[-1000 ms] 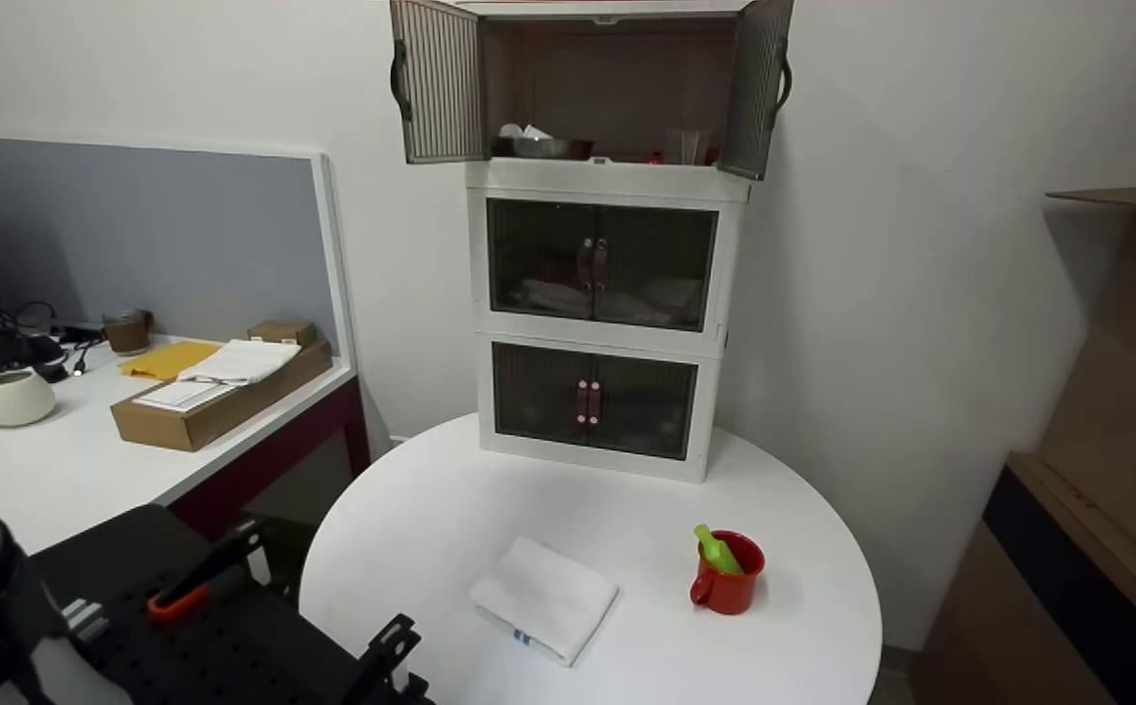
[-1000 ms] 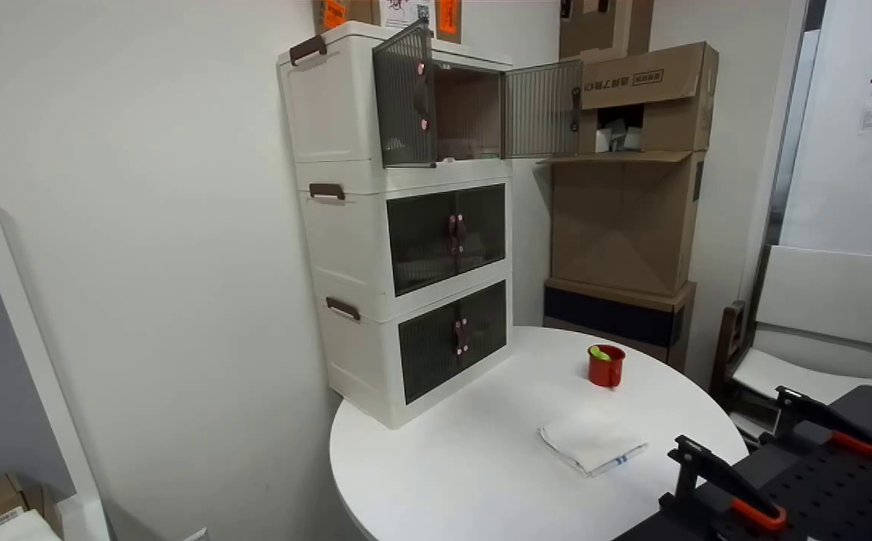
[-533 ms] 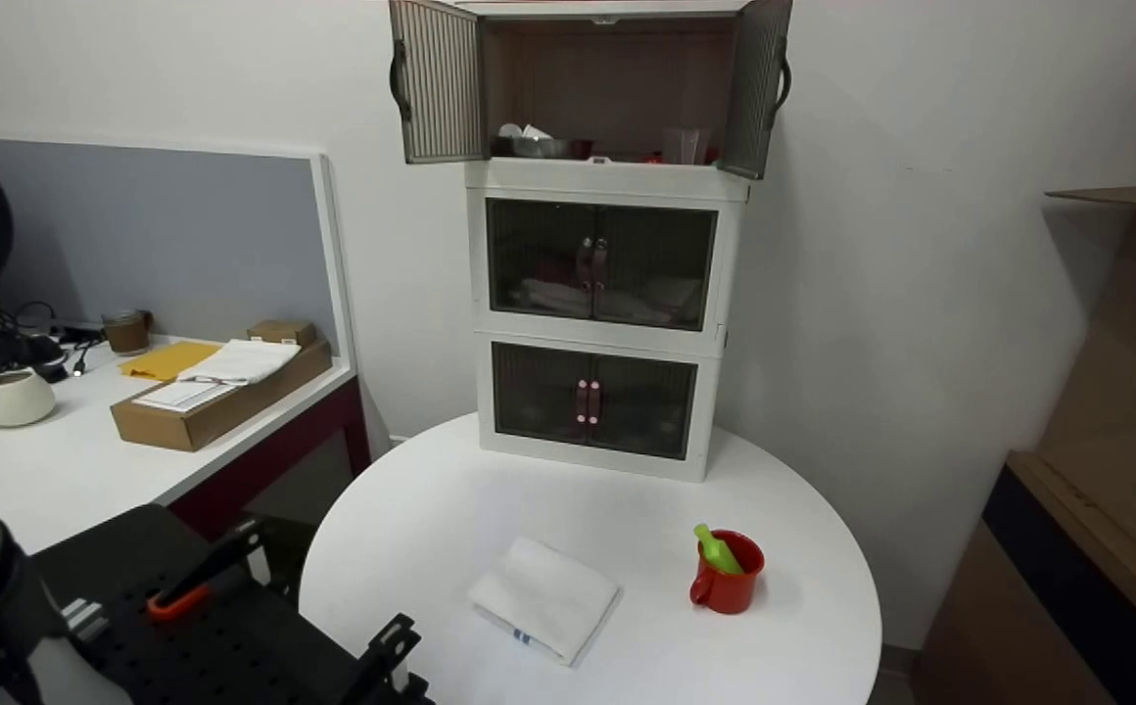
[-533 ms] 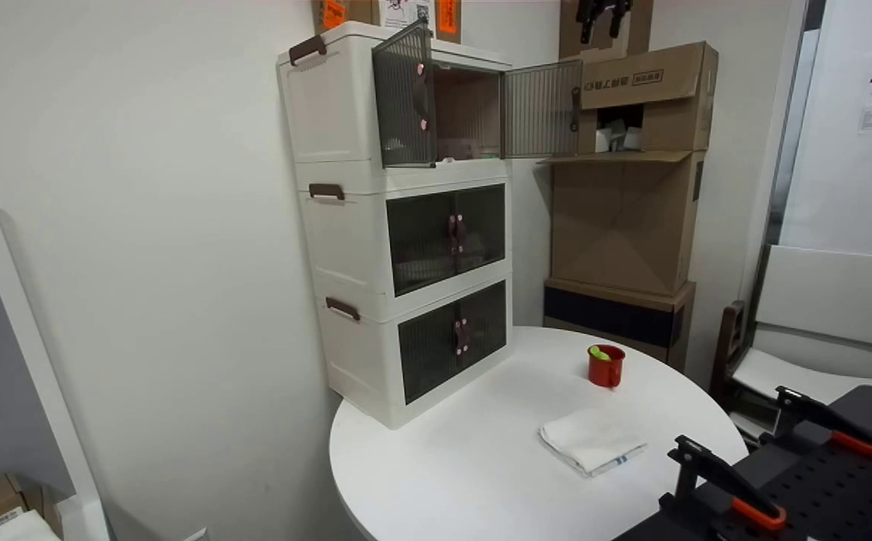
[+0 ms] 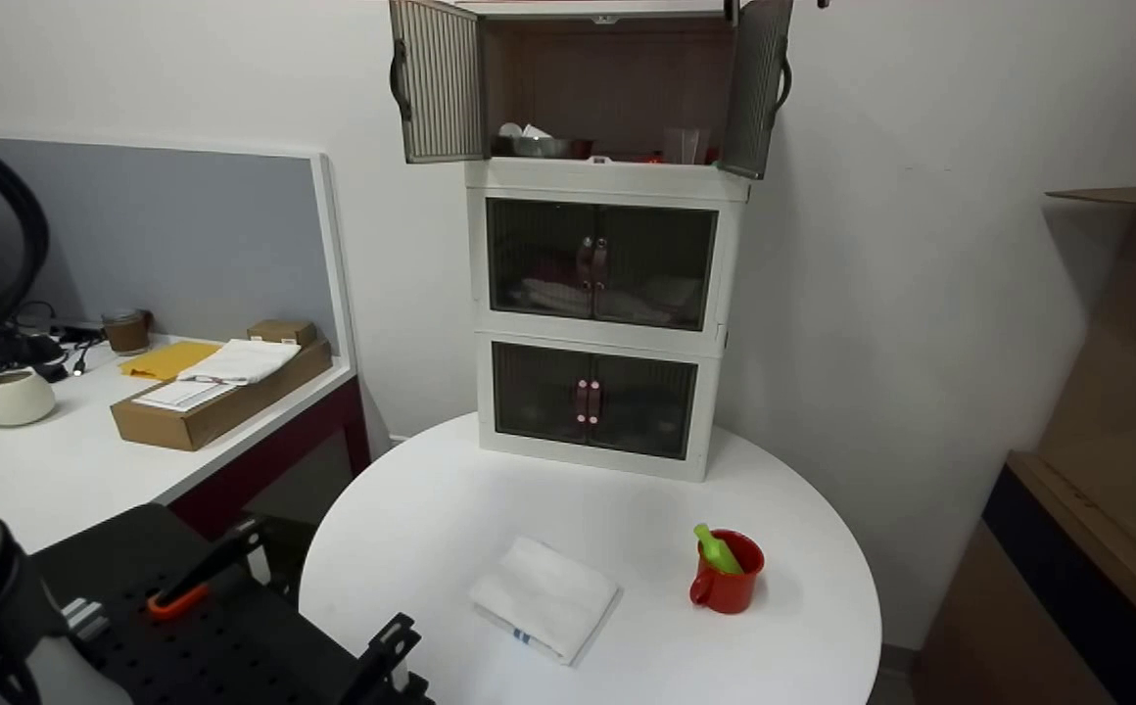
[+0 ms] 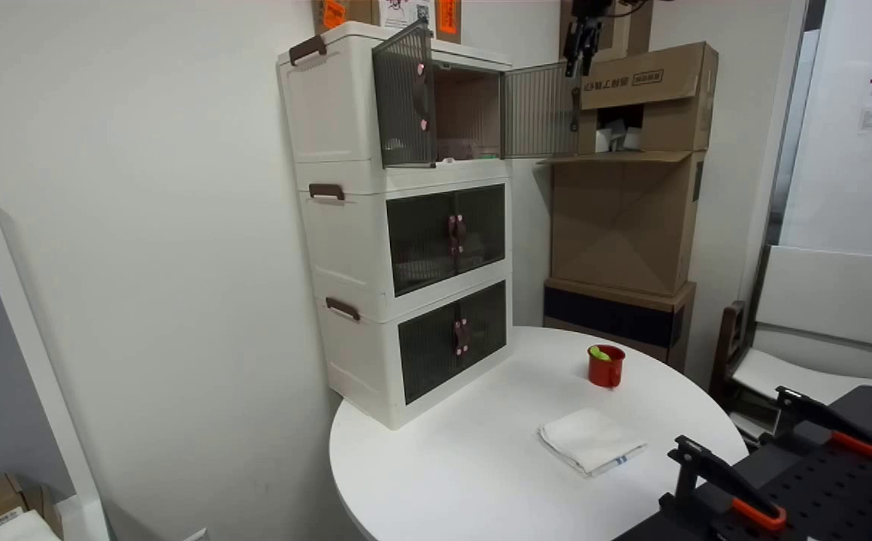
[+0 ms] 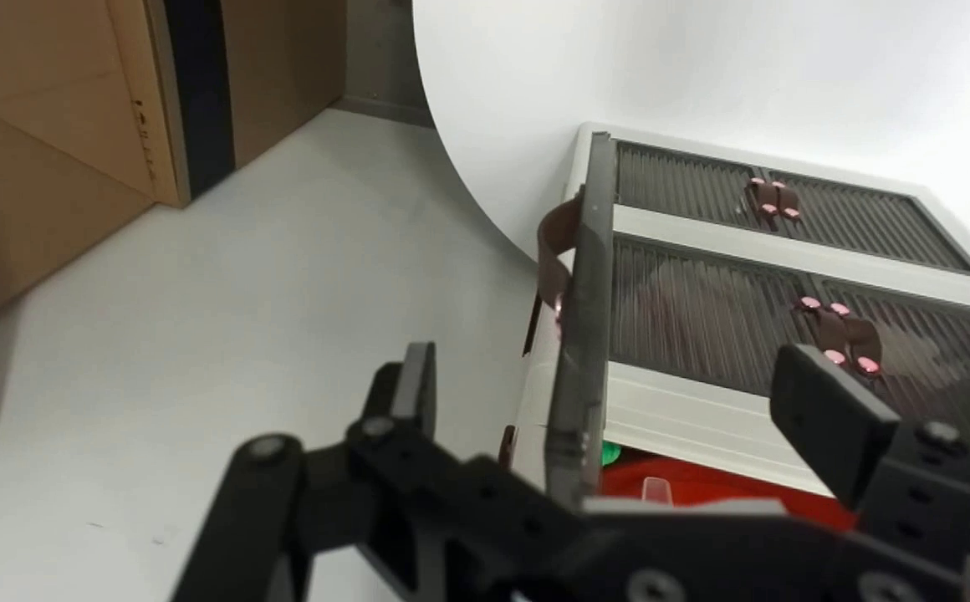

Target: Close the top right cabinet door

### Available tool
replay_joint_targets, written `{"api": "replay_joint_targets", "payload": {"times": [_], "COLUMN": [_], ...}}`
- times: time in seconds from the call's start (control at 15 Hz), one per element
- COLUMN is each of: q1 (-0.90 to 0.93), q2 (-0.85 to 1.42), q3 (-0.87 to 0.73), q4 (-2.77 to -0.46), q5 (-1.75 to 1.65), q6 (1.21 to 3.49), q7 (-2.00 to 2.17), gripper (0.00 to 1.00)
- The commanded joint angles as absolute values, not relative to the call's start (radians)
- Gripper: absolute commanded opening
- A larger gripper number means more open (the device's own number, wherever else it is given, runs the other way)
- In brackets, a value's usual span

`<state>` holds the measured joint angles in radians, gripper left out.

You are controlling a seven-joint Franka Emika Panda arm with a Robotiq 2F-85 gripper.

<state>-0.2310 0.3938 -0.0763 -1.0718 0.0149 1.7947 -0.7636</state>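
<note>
None of the closing was done. The door (image 5: pixel 756 93) stood swung well out at the right of the cabinet (image 5: pixel 607 176), on its top tier, and in both exterior views the compartment (image 5: pixel 607 83) behind it lay open to sight. Its twin (image 5: pixel 446 83) on the left stood out too (no part of this job), while the lower doors (image 5: pixel 651 259) were shut.

The approach, I judged, was nearly complete. The gripper (image 7: pixel 606 376) was spread wide and held nothing; in the wrist view the door's edge ran through the space between its fingers, the brown handle (image 7: pixel 552 238) on the outer face. In an exterior view the fingertips (image 5: pixel 731 11) showed at the very top, one to each side of the door as seen from there. I could not tell whether either touched it.

What was left, as I read it, was to bring a finger against the outer face, push the door inward about its right edge until it met the cabinet, then come away without tugging it open.
</note>
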Motion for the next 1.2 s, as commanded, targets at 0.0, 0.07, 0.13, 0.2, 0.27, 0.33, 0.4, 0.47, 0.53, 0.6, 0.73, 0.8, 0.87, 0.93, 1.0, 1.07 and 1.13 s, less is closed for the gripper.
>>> {"api": "replay_joint_targets", "payload": {"times": [0.0, 0.07, 0.13, 0.2, 0.27, 0.33, 0.4, 0.47, 0.53, 0.6, 0.73, 0.8, 0.87, 0.93, 1.0, 1.07, 1.13], "q1": [-0.252, -0.249, -0.247, -0.249, -0.249, -0.246, -0.241, -0.239, -0.234, -0.231, -0.219, -0.216, -0.213, -0.209, -0.204, -0.198, -0.197], "q2": [0.460, 0.462, 0.468, 0.472, 0.475, 0.478, 0.483, 0.487, 0.489, 0.493, 0.497, 0.501, 0.505, 0.501, 0.498, 0.498, 0.501], "q3": [-0.043, -0.042, -0.037, -0.027, -0.018, -0.010, -0.003, 0.005, 0.014, 0.022, 0.041, 0.050, 0.058, 0.065, 0.070, 0.075, 0.083], "q4": [-0.929, -0.924, -0.910, -0.900, -0.892, -0.888, -0.888, -0.886, -0.890, -0.891, -0.901, -0.902, -0.899, -0.903, -0.911, -0.919, -0.922], "q5": [0.043, 0.049, 0.053, 0.069, 0.087, 0.101, 0.106, 0.112, 0.116, 0.121, 0.126, 0.131, 0.136, 0.145, 0.149, 0.158, 0.175], "q6": [1.705, 1.696, 1.681, 1.658, 1.632, 1.607, 1.586, 1.564, 1.551, 1.543, 1.547, 1.548, 1.548, 1.562, 1.588, 1.614, 1.629], "q7": [-0.867, -0.884, -0.894, -0.902, -0.910, -0.915, -0.919, -0.925, -0.922, -0.915, -0.894, -0.889, -0.886, -0.870, -0.849, -0.827, -0.812], "gripper": [1.00, 1.00, 1.00, 1.00, 1.00, 1.00, 1.00, 1.00, 1.00, 1.00, 1.00, 1.00, 1.00, 1.00, 1.00, 1.00, 1.00]}}
